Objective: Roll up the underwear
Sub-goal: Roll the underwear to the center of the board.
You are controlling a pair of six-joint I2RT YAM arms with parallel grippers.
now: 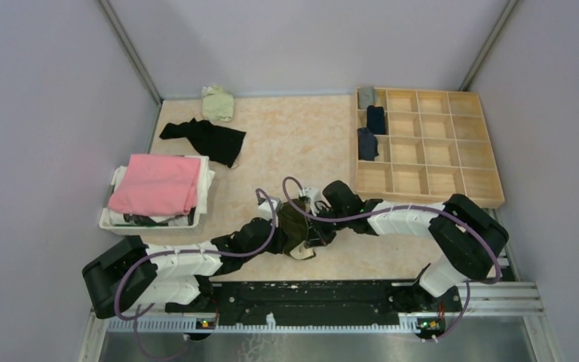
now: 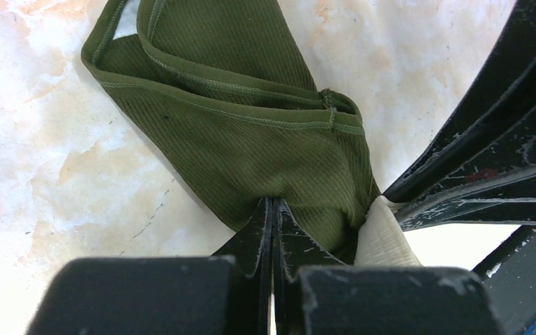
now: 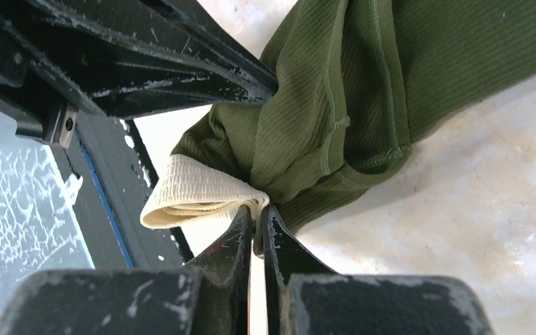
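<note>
On the marbled peach tabletop we see a wooden grid tray; its left column holds a grey roll and two navy rolls. Far left of the tray, a white basket carries a pink cloth. Near the tray's front-left corner, the ribbed olive underwear lies bunched. The left gripper pinches its fabric and the right gripper pinches its beige waistband.

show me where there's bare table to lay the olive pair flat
Free: table between the black garment and the wooden tray. Crowded: near edge, where left hand and right hand pinch the olive underwear; left side, by the basket.
</note>
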